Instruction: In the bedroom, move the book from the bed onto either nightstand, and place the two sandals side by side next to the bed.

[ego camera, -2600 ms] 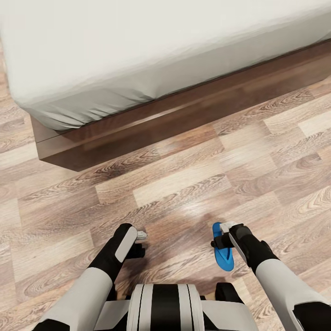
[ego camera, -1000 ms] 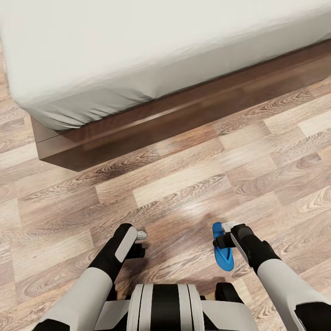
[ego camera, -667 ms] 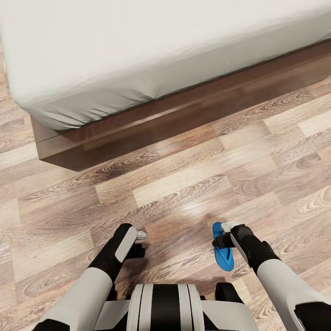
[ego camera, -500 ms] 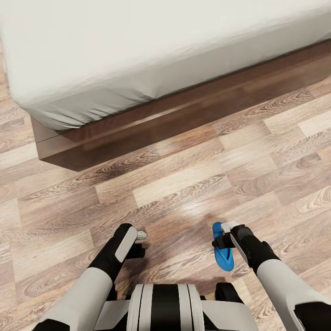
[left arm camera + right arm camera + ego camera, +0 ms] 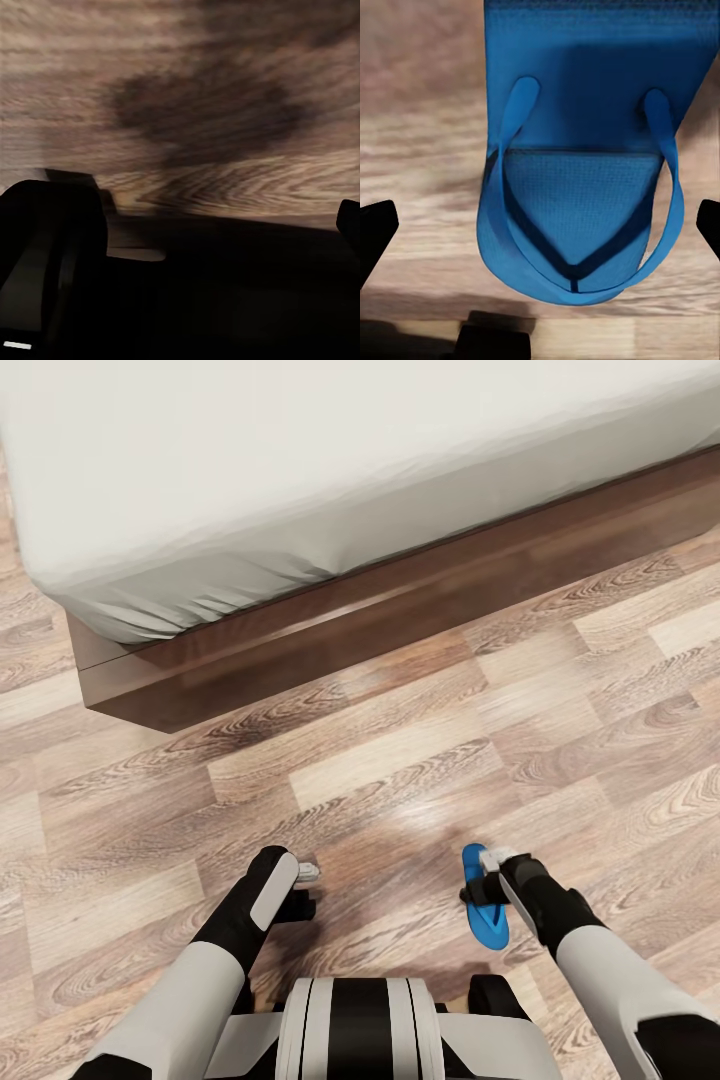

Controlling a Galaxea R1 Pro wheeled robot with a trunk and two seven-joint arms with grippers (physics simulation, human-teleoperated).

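Wood floor (image 5: 400, 760), blue sandal (image 5: 486, 910) beside bed (image 5: 300, 470)

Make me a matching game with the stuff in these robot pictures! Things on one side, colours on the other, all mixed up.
Things:
1. sandal
2. mattress
3. bed frame
4. floor

Colours:
A. off-white
B. light brown wood planks with grain
C. bright blue
D. dark brown wood

Pairs: 1-C, 2-A, 3-D, 4-B
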